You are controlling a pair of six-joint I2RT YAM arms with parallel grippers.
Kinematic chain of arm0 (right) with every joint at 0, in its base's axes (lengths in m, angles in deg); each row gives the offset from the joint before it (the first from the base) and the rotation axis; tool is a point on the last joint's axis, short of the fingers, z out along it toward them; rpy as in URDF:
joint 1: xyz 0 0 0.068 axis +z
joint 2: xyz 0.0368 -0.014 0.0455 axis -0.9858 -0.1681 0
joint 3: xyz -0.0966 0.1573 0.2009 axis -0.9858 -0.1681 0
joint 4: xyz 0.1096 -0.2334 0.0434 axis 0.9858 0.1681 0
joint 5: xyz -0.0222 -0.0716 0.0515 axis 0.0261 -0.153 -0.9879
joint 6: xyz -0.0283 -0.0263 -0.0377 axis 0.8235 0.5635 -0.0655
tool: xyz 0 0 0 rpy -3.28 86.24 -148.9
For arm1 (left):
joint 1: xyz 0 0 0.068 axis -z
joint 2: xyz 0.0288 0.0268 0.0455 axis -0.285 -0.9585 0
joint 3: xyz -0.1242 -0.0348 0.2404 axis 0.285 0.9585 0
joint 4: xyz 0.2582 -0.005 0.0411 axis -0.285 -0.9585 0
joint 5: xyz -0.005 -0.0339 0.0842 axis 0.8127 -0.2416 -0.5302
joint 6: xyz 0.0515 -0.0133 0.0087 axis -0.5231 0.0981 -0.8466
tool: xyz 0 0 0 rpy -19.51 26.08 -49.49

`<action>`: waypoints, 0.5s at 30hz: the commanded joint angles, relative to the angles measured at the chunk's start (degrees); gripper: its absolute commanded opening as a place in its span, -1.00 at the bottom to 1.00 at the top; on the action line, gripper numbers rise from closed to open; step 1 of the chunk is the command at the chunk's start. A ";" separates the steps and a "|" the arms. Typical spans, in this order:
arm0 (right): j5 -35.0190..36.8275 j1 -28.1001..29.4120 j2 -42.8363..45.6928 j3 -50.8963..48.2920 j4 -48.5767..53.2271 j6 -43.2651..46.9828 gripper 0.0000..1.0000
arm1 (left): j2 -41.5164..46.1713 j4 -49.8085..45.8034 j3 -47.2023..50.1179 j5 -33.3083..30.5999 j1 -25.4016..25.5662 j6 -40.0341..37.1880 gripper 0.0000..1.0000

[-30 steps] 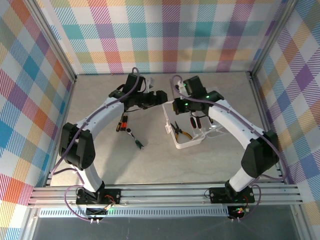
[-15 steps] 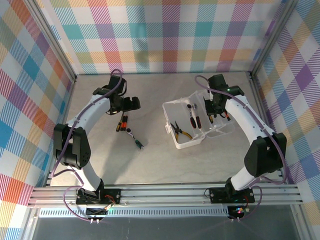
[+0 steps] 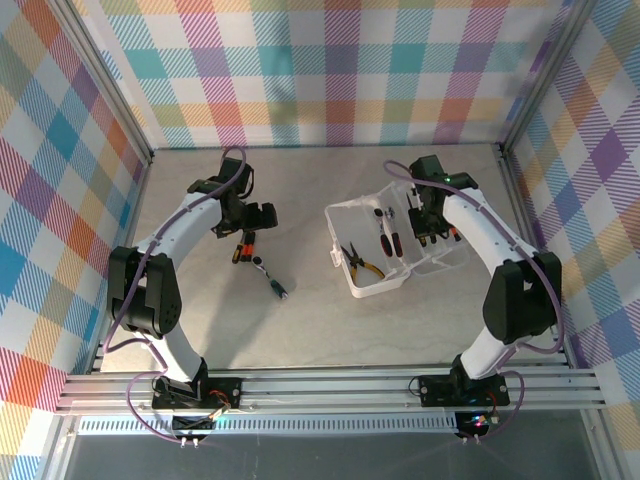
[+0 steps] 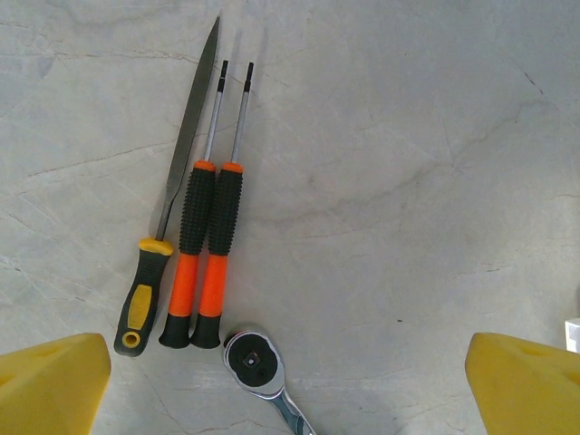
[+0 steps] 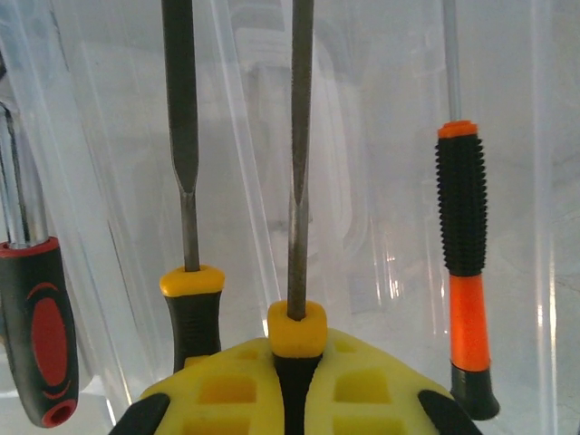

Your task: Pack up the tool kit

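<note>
Since a second ago your two arms have swung apart from the middle of the surface (image 3: 300, 330). The left hand (image 3: 252, 218) has gone out over the loose tools and the right hand (image 3: 432, 225) over the case (image 3: 375, 290).

The left hand hangs spread wide and empty, with a yellow finger (image 4: 54, 385) at either side. Between the fingers and nearest to them lies the head of the chrome ratchet (image 4: 258, 362), just beside the butt ends of the tools ahead. These are two orange-and-black screwdrivers (image 4: 213, 245) lying side by side and touching. Left of them is a flat file (image 4: 181, 154) with a yellow-and-black handle. All three point away from the hand.

The right hand is clamped on the yellow-collared handle of a thin file (image 5: 297, 181), whose shaft runs straight ahead with the clear plastic of the case beyond it. To its left sits a second file (image 5: 186, 181), then a red-and-black wrench (image 5: 41, 335). To its right is an orange-handled screwdriver (image 5: 467, 272). The pliers (image 3: 360, 262) lie in the case, on the side away from the right hand.
</note>
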 commanded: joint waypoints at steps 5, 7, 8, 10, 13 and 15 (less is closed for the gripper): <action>-1.37 0.05 -0.53 -0.44 0.13 0.36 -0.69 | 0.89 0.00 1.70 1.04 -0.53 -0.63 0.99; -1.51 0.05 -0.46 -0.44 0.15 0.29 -0.56 | 0.86 0.11 1.79 1.08 -0.51 -0.71 0.99; -1.59 0.05 -0.32 -0.44 0.18 0.29 -0.53 | 0.85 0.17 1.79 1.35 -0.57 -0.91 0.99; -1.68 0.04 -0.11 -0.39 0.29 0.20 -0.46 | 0.88 0.20 1.82 1.41 -0.53 -0.89 0.99; -1.77 0.05 0.54 -0.16 0.50 0.20 -0.42 | 0.91 0.02 1.66 1.25 -0.53 -1.09 1.00; -1.84 0.04 0.99 0.04 0.83 0.14 -0.40 | 0.96 -0.10 1.57 0.97 -0.53 -1.16 0.99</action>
